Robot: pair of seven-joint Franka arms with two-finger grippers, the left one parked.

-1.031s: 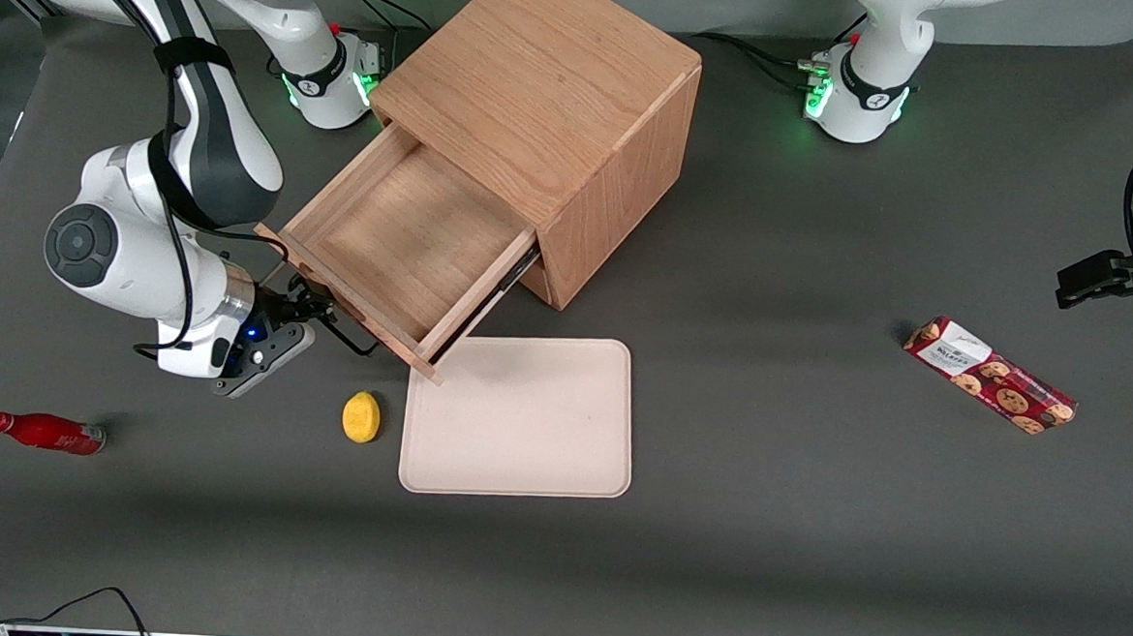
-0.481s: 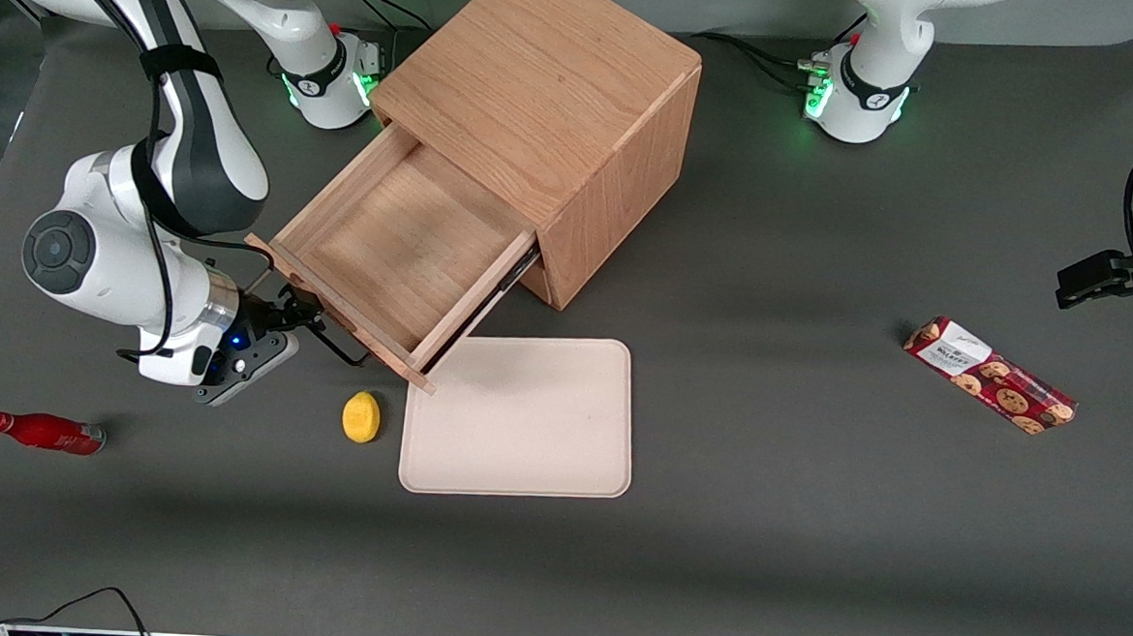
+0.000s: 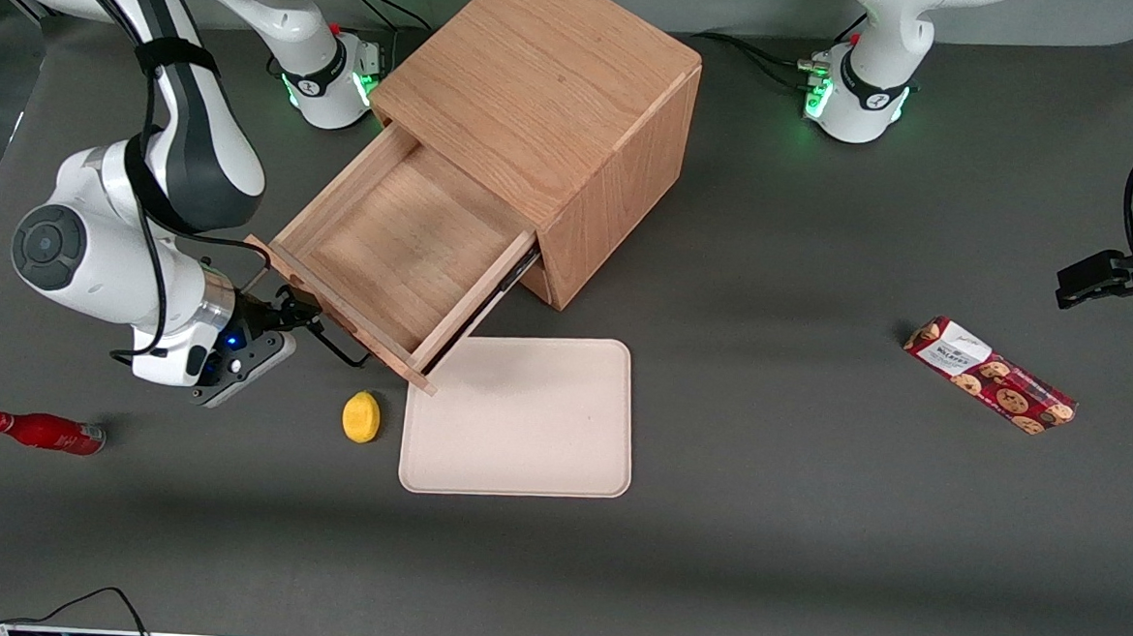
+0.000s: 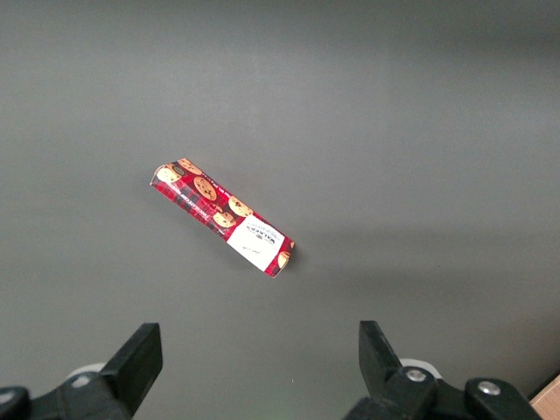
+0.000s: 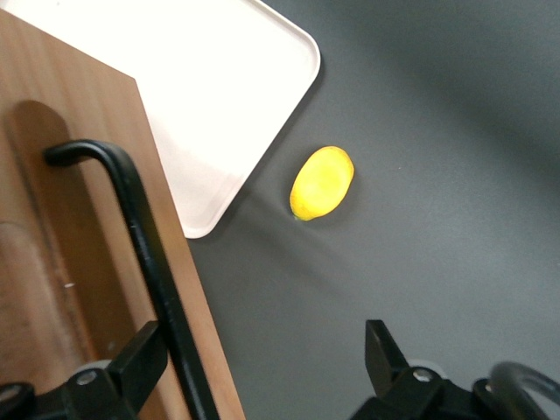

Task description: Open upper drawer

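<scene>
The light oak cabinet [image 3: 540, 74] stands at the back of the table. Its upper drawer [image 3: 401, 241] is pulled well out, and its wooden inside is bare. The thin black handle [image 3: 342, 343] runs along the drawer's front panel [image 5: 79, 219]. My gripper [image 3: 295, 318] hovers in front of that panel, at the handle's end toward the working arm. In the right wrist view the gripper [image 5: 262, 350] is open. One finger [image 5: 140, 359] sits against the black handle [image 5: 144, 254], the other finger [image 5: 381, 354] is over bare table, and nothing is clamped.
A beige tray [image 3: 518, 417] lies flat just in front of the open drawer, also seen as a pale tray [image 5: 201, 79] beside the panel. A yellow lemon [image 3: 362, 417] [image 5: 322, 182] sits beside it. A red bottle [image 3: 42, 432] lies toward the working arm's end, a cookie pack [image 3: 990, 375] [image 4: 223, 216] toward the parked arm's.
The drawer slid a little farther out a second ago, then stopped. My arm and gripper have drifted slightly away from the cabinet toward the working arm's end.
</scene>
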